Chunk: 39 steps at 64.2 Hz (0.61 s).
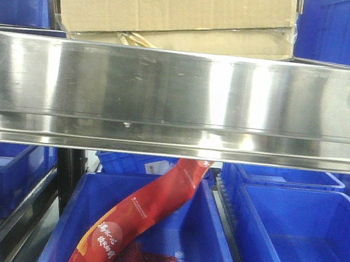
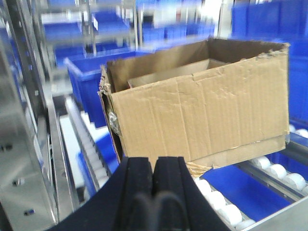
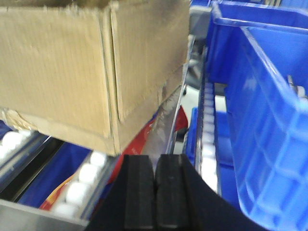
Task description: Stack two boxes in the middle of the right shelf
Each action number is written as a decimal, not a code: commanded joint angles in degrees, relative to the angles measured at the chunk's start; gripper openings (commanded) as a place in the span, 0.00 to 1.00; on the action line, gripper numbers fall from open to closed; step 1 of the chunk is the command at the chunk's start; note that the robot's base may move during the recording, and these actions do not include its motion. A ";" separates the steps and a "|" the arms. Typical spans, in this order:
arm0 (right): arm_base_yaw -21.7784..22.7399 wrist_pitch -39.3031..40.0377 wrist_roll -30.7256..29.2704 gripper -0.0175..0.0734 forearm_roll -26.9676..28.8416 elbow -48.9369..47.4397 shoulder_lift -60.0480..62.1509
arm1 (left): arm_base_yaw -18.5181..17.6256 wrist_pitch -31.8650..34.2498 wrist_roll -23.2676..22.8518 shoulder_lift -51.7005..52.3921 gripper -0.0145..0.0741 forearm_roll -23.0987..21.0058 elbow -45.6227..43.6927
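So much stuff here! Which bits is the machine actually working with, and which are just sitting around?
Part of the job:
- large cardboard box, open-topped, resting on the white rollers
- smaller box inside it
- steel shelf rail
- left gripper and right gripper, both shut, holding nothing

Just lying about:
- blue bins
- red packet in a bin below

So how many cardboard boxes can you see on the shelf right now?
2. The large box sits on the shelf's white rollers; a smaller box lies inside it, only its top edge showing. Others could be hidden behind.
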State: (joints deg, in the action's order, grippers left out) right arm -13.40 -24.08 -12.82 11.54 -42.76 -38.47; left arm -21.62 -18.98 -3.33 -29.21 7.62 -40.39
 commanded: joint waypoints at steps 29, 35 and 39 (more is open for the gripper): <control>0.20 16.82 -0.62 0.01 -0.64 18.30 9.63 | -0.26 20.34 -0.32 8.81 0.04 -1.44 19.12; 0.20 16.82 -0.62 0.01 -0.64 18.30 9.63 | -0.26 20.34 -0.32 8.81 0.04 -1.44 19.12; 0.20 16.82 -0.62 0.01 -0.64 18.30 9.63 | -0.26 20.34 -0.32 8.81 0.04 -1.44 19.12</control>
State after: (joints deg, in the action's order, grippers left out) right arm -13.40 -9.02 -13.04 11.47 -24.64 -29.26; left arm -21.62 0.00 -3.33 -20.76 6.55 -21.40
